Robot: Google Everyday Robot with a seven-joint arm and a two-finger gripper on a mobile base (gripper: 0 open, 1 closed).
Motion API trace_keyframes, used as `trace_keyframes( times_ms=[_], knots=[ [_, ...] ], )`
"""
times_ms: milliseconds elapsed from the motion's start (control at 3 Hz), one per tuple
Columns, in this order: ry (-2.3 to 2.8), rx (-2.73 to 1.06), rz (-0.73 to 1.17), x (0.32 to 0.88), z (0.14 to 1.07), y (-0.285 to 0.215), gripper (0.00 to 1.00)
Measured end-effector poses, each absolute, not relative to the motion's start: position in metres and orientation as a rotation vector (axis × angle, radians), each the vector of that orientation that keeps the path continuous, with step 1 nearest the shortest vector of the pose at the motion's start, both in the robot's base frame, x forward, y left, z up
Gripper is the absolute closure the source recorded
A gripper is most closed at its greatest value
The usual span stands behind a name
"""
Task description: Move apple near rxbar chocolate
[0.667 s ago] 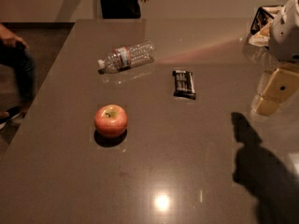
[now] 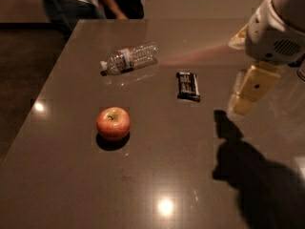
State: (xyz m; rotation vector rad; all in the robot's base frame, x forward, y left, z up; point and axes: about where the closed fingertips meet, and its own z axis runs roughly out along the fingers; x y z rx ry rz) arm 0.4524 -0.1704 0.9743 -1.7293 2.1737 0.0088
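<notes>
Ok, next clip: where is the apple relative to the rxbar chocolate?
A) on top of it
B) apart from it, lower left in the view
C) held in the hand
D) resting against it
B: the apple lies on its own, lower left of the rxbar chocolate, with bare table between them; the hand hangs at the right, away from both.

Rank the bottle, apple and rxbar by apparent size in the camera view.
1. bottle.
2. apple, though nearer the camera, so unsure.
3. rxbar chocolate.
The gripper hovers right of the rxbar chocolate.
</notes>
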Motion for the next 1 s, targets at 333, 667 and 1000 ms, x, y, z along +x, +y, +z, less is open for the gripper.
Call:
trace_keyframes(
  times_ms=[333, 667, 1000],
  knots=[
    [2.099, -1.809, 0.133, 0.464, 0.956, -0.117, 0.0],
    [2.007, -1.878, 0.224, 0.469, 0.941, -0.069, 0.0],
    [1.954, -1.938, 0.261, 0.471, 0.924, -0.026, 0.0]
  ],
)
